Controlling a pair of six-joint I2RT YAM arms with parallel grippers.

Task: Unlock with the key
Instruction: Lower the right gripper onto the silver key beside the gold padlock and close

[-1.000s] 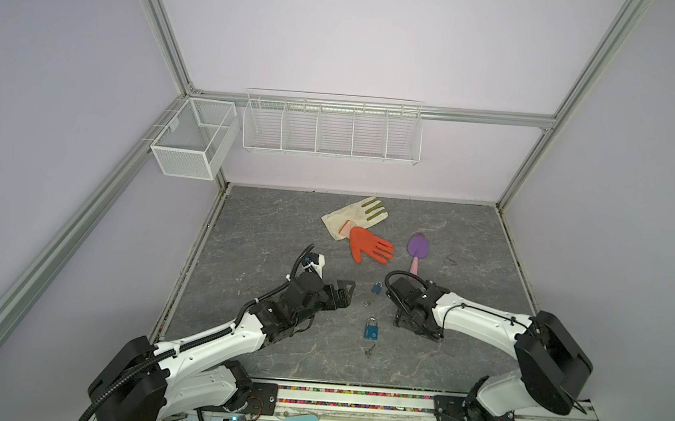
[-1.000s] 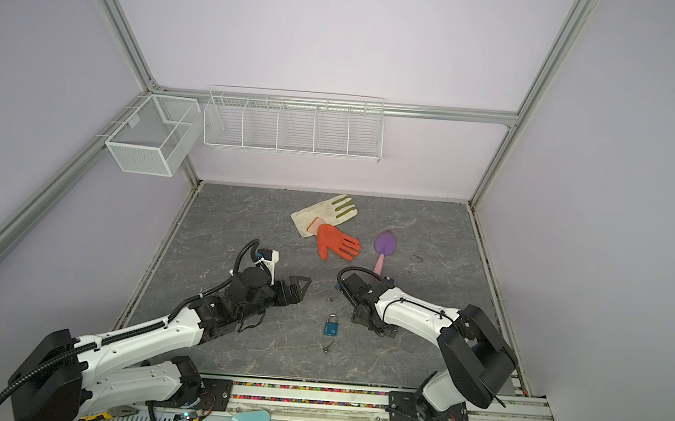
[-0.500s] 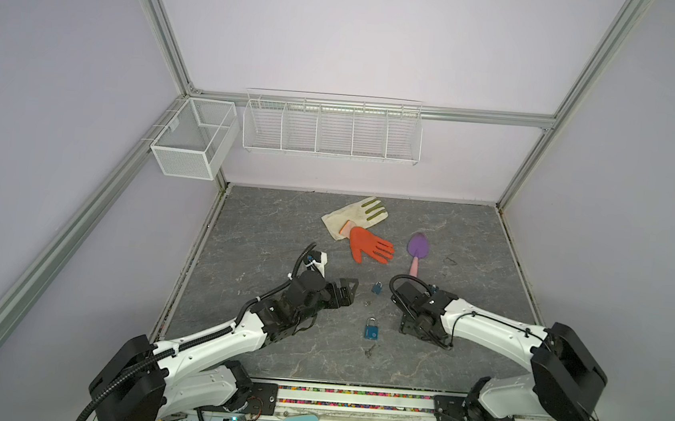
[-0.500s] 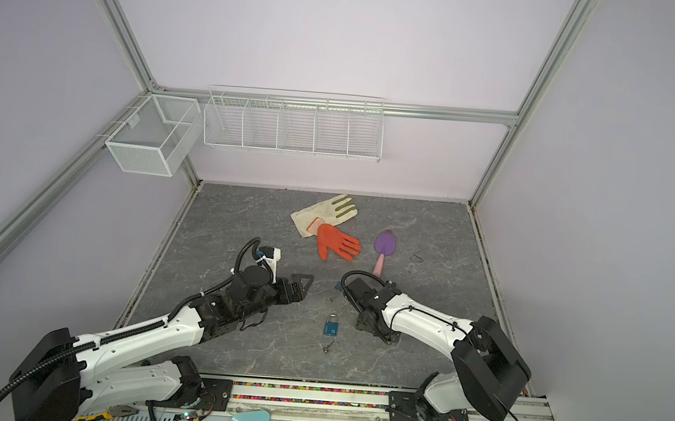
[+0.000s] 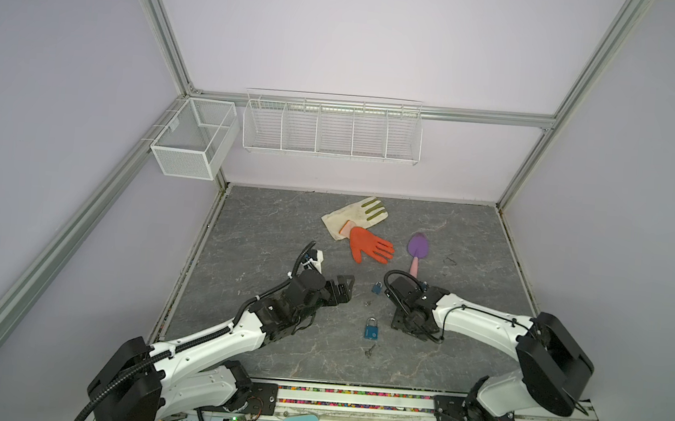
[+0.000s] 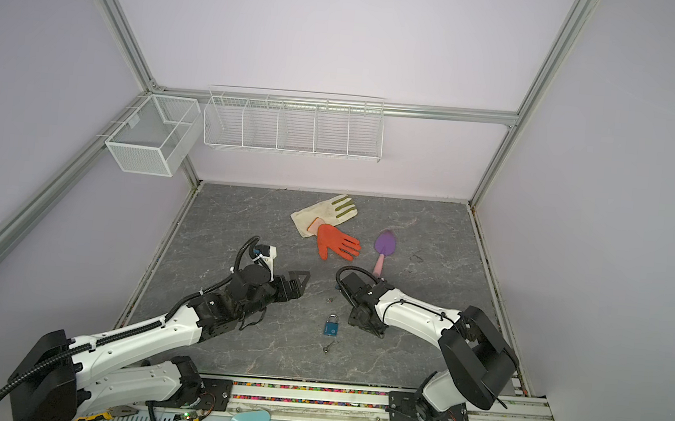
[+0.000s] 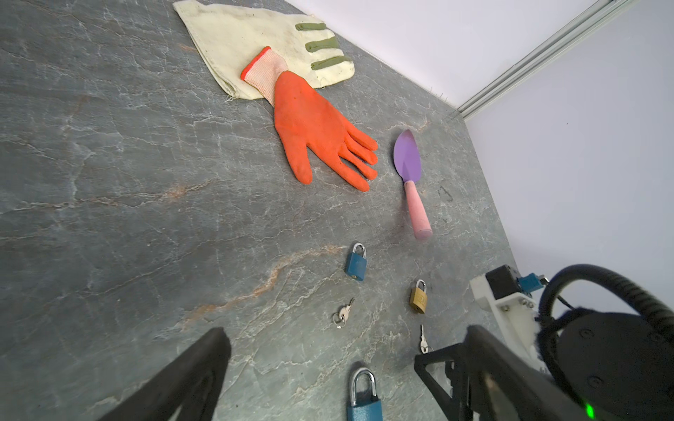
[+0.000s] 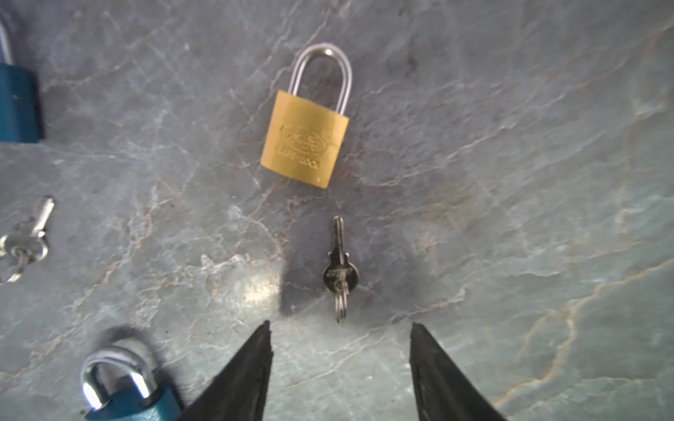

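Observation:
A brass padlock lies flat on the grey table, with a small silver key on a ring just below its body. My right gripper points down over the table, open, its fingertips just short of the key's ring and nothing between them. The left wrist view shows the same brass padlock and key beside my right arm. In both top views the right gripper hides them. My left gripper hovers wide open and empty to the left.
A large blue padlock with a key lies near the front. A smaller blue padlock and ringed keys lie between the grippers. Orange glove, cream glove and purple trowel lie behind.
My right gripper has shifted slightly and stayed low by the key, its jaws narrowing. The left arm has stayed almost still.

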